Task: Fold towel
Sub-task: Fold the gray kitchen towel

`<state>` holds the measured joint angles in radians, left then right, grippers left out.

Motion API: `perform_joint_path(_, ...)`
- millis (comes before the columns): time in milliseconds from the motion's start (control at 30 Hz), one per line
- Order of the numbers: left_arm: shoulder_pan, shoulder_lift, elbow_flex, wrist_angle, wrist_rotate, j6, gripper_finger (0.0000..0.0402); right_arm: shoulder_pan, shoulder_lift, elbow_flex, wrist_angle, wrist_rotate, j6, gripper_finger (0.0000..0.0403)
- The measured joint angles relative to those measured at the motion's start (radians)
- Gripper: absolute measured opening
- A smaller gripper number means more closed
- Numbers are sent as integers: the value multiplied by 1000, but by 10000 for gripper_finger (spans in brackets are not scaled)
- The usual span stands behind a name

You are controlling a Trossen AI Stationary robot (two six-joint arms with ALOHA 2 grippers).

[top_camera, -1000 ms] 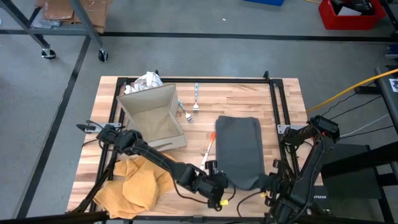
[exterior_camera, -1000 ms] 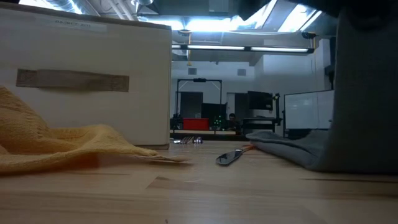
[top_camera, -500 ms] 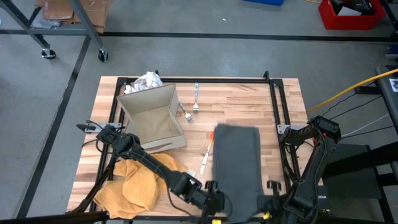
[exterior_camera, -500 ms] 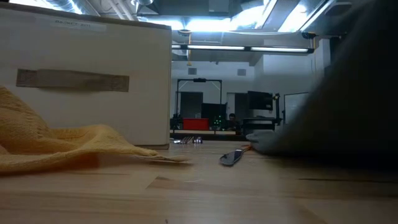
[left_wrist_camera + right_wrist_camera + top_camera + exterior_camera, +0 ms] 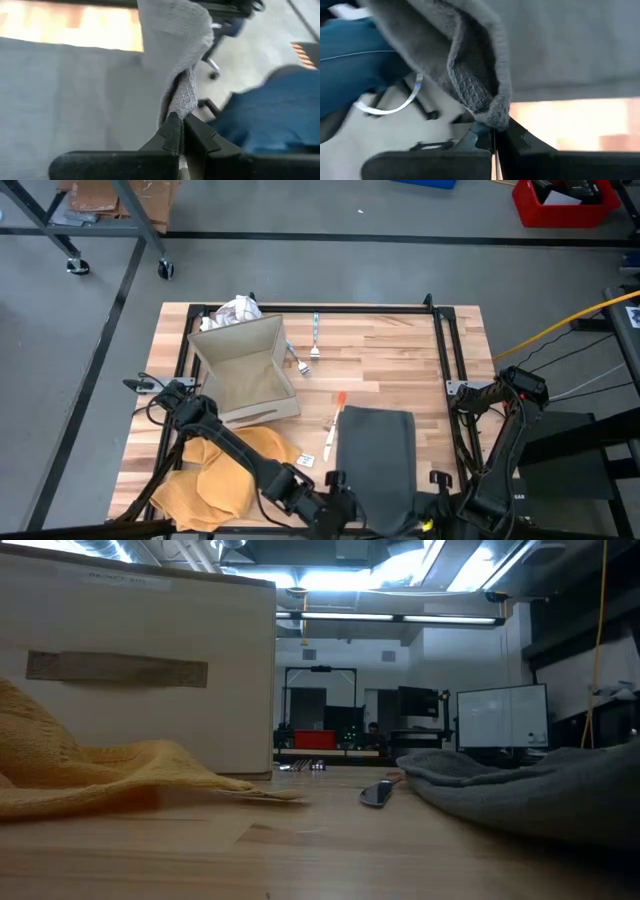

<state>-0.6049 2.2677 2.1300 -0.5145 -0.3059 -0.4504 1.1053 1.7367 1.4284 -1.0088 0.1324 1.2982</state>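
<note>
so i've got the grey towel (image 5: 375,460) by its two near corners, my left gripper (image 5: 179,131) clamped on one and my right gripper (image 5: 492,134) pinched on the other, both down at the bottom edge of the high view. holding both corners keeps that edge straight for the fold, i reckon. towel lies with its near end held up off the table and its far part in the lower middle of the table (image 5: 400,350), long axis running top to bottom, just right of the yellow cloth (image 5: 225,475).

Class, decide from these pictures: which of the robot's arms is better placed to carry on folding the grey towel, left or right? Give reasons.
Neither alone. The left gripper and right gripper are each shut on a near corner of the grey towel at the table's near edge, so the fold probably needs both.
</note>
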Motion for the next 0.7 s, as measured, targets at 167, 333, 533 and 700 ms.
perform_joint_path(167, 26, 0, 0, -1, -73, -95, 0, -2, -4, 12, -137, 10, 107, 7)
perform_joint_path(333, 42, -3, 0, -6, -141, -135, 0, 0, -7, 112, -272, 63, 122, 7)
perform_joint_path(533, 65, -6, 0, -11, -173, -96, 0, -7, -10, 211, -477, 203, 109, 7)
perform_joint_path(700, 88, -6, 0, -85, -179, -97, 0, -26, -10, 176, -535, 216, 108, 7)
